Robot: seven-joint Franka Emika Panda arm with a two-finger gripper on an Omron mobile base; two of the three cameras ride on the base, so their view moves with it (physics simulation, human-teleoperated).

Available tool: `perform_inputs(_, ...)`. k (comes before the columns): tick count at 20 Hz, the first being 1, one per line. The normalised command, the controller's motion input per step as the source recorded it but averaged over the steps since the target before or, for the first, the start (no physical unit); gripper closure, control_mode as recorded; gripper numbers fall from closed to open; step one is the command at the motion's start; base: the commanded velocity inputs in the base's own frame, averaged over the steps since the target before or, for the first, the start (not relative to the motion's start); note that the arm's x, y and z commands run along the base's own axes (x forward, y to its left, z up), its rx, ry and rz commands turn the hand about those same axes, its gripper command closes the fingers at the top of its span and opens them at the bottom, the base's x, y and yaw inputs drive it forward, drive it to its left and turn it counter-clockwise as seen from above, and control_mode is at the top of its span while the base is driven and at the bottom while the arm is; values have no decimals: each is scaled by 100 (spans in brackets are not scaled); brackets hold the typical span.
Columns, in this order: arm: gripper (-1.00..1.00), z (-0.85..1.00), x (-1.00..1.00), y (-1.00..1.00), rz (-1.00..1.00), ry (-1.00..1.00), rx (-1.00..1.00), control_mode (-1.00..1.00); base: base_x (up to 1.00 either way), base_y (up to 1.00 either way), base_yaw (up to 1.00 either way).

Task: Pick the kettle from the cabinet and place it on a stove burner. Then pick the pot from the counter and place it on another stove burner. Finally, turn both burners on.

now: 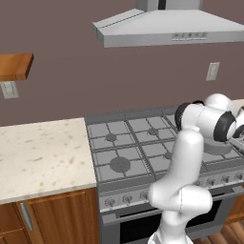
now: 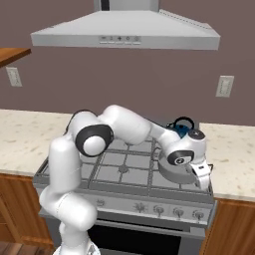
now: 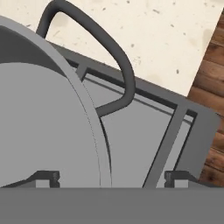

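Grey pot (image 3: 48, 127) — between tool (image 3: 111, 177) tips

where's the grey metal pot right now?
The wide shallow grey metal pot sits on the stove's front-right burner in the right base view, under the gripper, with the small dark-blue kettle just behind it.

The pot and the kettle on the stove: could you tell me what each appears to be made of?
The pot looks like plain grey metal with a matte finish: even grey wall, thin rim, dark loop handle. The kettle looks like glossy dark-blue enamel or painted metal under a black arched handle; it is small here, so that is a guess.
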Motion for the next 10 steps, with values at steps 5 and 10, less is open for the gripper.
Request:
perform_inputs(5, -100, 44, -73, 0, 0, -8, 0, -100, 0, 0, 0)
perform_inputs(10, -100, 64, -70, 6, 0, -16, 0, -100, 0, 0, 0)
